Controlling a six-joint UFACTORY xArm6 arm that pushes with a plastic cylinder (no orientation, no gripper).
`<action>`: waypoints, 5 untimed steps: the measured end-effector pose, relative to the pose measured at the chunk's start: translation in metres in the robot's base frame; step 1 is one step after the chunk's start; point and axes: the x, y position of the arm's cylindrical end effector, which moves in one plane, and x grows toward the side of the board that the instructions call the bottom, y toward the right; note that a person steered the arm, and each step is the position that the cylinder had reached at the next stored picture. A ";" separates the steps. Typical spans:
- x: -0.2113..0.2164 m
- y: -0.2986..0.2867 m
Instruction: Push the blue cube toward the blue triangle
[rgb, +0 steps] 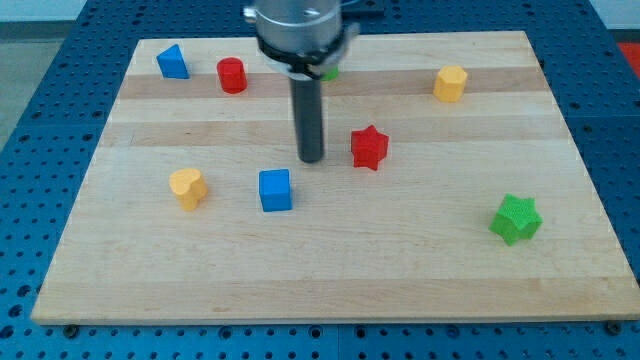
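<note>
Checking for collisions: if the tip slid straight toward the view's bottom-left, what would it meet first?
Probably the blue cube, just below-left of my tip; depth is uncertain.

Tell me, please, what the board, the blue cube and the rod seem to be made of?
The board: pale wood, matte, with visible plank seams and grain. The blue cube: probably plastic, uniform saturated colour, slightly satin faces. The rod, ending in my tip just above-right of the cube: dark, smooth, faintly glossy, metal or plastic; I cannot tell which.
</note>
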 end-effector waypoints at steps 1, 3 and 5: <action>0.004 0.001; 0.055 -0.021; 0.069 -0.060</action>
